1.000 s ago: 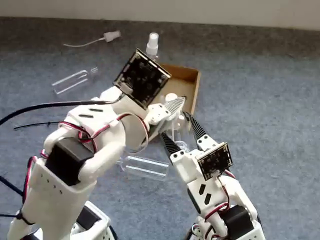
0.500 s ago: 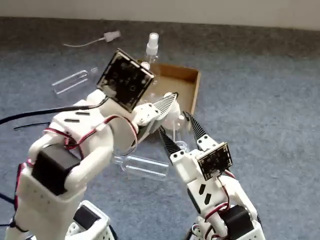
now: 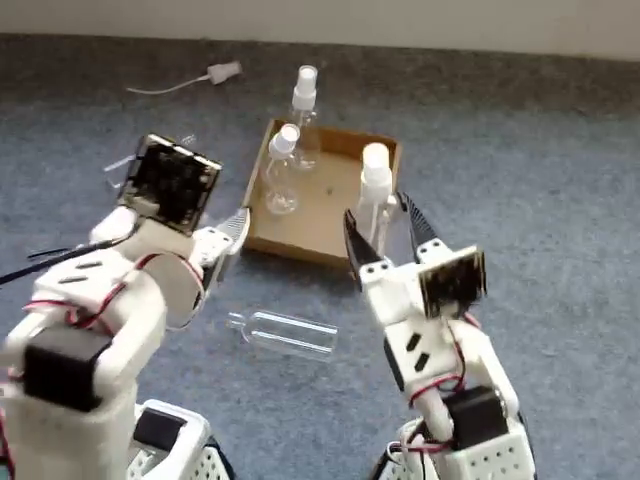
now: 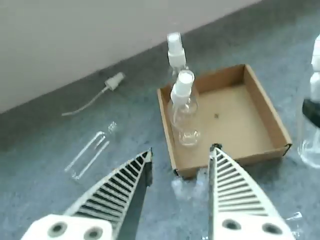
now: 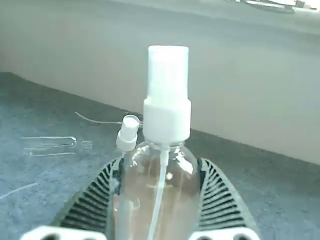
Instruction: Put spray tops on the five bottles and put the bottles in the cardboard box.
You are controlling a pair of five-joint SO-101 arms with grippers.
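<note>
The right gripper (image 5: pixel 160 166) is clamped on a clear round-shouldered plastic bottle (image 5: pixel 156 197). Its dark ribbed fingers (image 5: pixel 220 187) press against both sides of the glassy body. The bottle is upright and capped with a smooth white cylindrical spray top (image 5: pixel 167 95), and a thin tube runs down inside it. In the high view it sits by the near right corner of the shallow brown cardboard box (image 3: pixel 325 208) (I cannot tell whether its base is inside the wall or just outside).

The left gripper (image 4: pixel 181 150) is about half open, with nothing between its white ribbed triangular fingers (image 4: pixel 122 192). It is poised over the grey-blue napped carpet (image 3: pixel 560 200), just in front of the box's near wall.

A second capped clear bottle (image 3: pixel 281 172) stands upright inside the box, close to its left wall. A third capped clear bottle (image 3: pixel 304 105) stands inside the box, by its far left corner.

Two bottles have no tops and lie on their sides. One uncapped clear bottle (image 3: pixel 285 333) lies in front of the box, between the two arms. A slimmer uncapped bottle (image 4: pixel 90 152) lies well off to the left.

A loose white spray head with a long thin tube (image 3: pixel 218 72) lies on the far carpet, near the pale wall (image 4: pixel 75 40).
</note>
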